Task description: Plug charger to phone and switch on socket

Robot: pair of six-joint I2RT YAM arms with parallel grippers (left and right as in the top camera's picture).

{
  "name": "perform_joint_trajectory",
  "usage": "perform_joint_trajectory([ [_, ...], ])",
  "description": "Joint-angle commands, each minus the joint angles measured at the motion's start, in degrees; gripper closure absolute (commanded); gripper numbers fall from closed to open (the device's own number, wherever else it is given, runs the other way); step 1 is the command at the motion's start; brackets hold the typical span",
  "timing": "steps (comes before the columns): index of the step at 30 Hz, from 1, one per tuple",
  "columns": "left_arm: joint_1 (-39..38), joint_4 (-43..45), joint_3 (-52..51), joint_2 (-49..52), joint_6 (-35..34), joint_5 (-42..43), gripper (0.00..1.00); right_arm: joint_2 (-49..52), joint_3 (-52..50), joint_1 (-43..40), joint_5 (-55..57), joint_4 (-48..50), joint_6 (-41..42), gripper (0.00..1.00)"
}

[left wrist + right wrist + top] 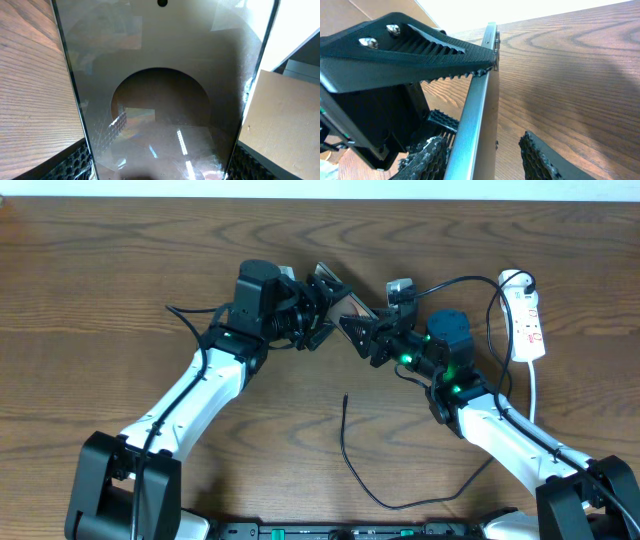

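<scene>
The phone (350,304) is held tilted above the table between the two arms. My left gripper (322,302) is shut on it across its width. In the left wrist view the phone's glossy brownish face (160,90) fills the frame, with a ribbed pad (75,161) against each long edge. My right gripper (485,157) straddles the phone's silver rim (479,110). One pad (427,160) lies by the rim and the other (540,157) stands apart, so it is open. The charger (345,442) lies loose on the table, held by neither gripper. The socket (527,315) lies at the far right.
The socket's white cord (535,395) runs toward the front along the right side. A thicker black robot cable (460,282) arcs from the right wrist toward the socket. A toothed finger of the left gripper (420,50) looms at the upper left of the right wrist view.
</scene>
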Motion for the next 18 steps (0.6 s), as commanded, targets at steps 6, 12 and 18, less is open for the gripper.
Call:
perform_joint_trajectory([
  [6, -0.39, 1.60, -0.02, -1.18, -0.66, 0.04, 0.93, 0.28, 0.74, 0.31, 0.42, -0.44, -0.63, 0.68],
  [12, -0.39, 1.60, -0.02, -1.18, -0.63, -0.37, 0.92, 0.28, 0.74, 0.31, 0.42, -0.44, -0.63, 0.79],
  [18, -0.39, 1.57, -0.02, -1.18, -0.63, -0.37, 0.74, 0.28, 0.74, 0.31, 0.17, -0.39, -0.39, 0.86],
])
